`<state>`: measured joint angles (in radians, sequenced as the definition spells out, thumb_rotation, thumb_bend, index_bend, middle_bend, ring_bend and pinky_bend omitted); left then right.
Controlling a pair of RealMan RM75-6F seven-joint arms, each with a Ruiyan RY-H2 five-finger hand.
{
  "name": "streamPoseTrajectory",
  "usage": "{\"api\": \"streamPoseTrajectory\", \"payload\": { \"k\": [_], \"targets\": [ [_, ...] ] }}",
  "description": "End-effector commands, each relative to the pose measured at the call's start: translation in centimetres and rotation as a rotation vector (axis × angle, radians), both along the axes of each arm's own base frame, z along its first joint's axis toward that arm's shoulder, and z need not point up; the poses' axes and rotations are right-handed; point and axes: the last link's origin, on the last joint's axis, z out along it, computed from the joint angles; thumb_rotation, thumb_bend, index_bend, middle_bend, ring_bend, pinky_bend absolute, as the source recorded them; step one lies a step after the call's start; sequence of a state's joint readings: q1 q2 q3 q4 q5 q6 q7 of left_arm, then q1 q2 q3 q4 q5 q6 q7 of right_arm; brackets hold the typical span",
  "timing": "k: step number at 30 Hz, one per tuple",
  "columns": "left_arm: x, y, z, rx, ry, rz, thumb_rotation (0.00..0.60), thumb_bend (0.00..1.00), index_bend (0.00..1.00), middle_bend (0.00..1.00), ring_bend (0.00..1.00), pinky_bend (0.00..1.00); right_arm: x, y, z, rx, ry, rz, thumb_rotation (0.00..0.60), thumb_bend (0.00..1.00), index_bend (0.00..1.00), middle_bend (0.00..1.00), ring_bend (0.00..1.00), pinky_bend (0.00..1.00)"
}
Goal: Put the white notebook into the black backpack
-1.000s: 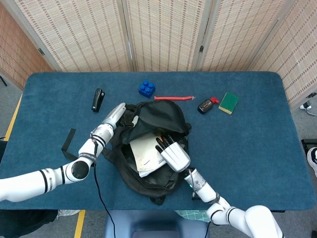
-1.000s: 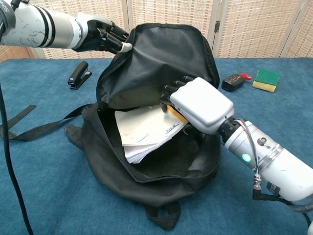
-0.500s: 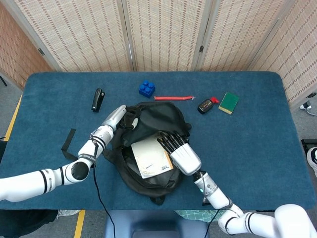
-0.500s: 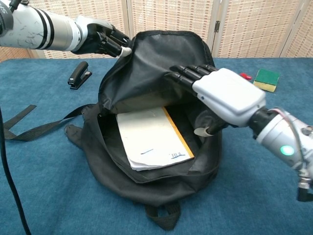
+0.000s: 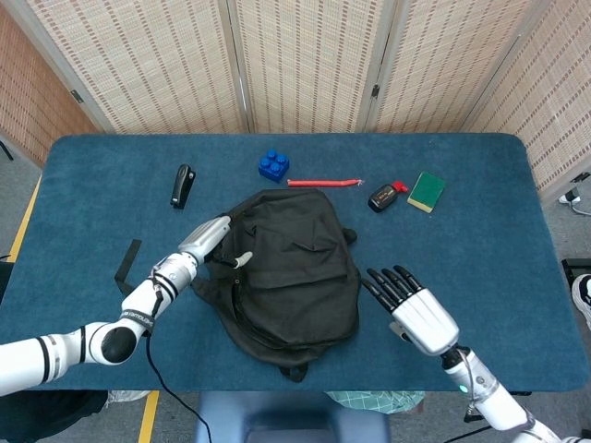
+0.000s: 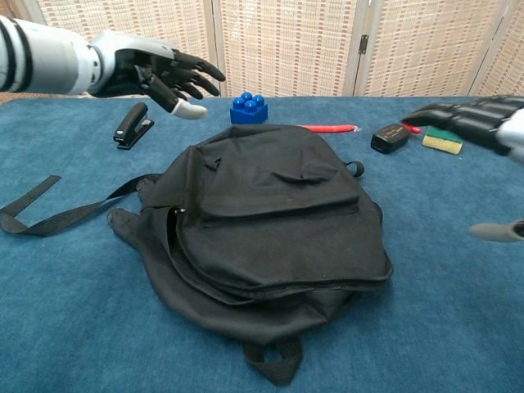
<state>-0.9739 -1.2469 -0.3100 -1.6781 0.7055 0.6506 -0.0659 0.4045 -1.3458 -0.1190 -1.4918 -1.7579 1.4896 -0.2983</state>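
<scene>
On the worktop (image 5: 480, 231) the black backpack (image 5: 286, 268) is lying shut; both my hands — left hand (image 5: 211, 242), right hand (image 5: 411, 305) — are hovering empty, fingers spread; unzipped, the unseen notebook is risking sliding out.

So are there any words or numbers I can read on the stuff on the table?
None can be read.
Black backpack: plain fabric, no label showing.
Blue building block: only studs, no writing.
Black stapler: too small to tell.
Small black and red device: too small to tell.
Green and yellow sponge: no writing.
Red pen: too thin to read.
</scene>
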Motion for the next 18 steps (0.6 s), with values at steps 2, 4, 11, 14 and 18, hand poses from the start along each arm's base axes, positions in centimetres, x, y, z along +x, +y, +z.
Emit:
{"api": "streamPoseTrajectory", "payload": {
  "k": [2,4,11,14,18],
  "targets": [
    [-2.8,-1.7,2.1,0.109,0.021,-0.010,0.600,0.44,0.15,0.13,0.11,0.00,-2.3,0.6,2.1,-0.044,-0.026,-0.074,0.600,0.08,0.02,0.14,0.18,0.18],
    [-4.2,-2.2,3.0,0.186,0.050,-0.012,0.600,0.44,0.17,0.13,0.12,0.00,-3.0,0.4,2.9,-0.064,-0.051,-0.111,0.600,0.08,0.05,0.14,0.19,0.20],
    [-9.8,-5.0,5.7,0.450,0.158,0.010,0.600,0.45,0.21,0.14,0.15,0.00,-5.3,0.1,5.5,-0.069,-0.142,-0.270,0.600,0.21,0.08,0.14,0.22,0.23],
    [-12.1,-6.8,6.6,0.516,0.200,0.031,0.600,0.45,0.21,0.15,0.15,0.00,-6.4,0.2,6.5,-0.051,-0.184,-0.354,0.600,0.21,0.06,0.10,0.19,0.20],
    [-15.0,-9.5,7.7,0.575,0.248,0.066,0.600,0.45,0.21,0.15,0.15,0.00,-7.4,0.6,7.8,-0.055,-0.215,-0.438,0.600,0.21,0.00,0.03,0.10,0.10]
  ]
}}
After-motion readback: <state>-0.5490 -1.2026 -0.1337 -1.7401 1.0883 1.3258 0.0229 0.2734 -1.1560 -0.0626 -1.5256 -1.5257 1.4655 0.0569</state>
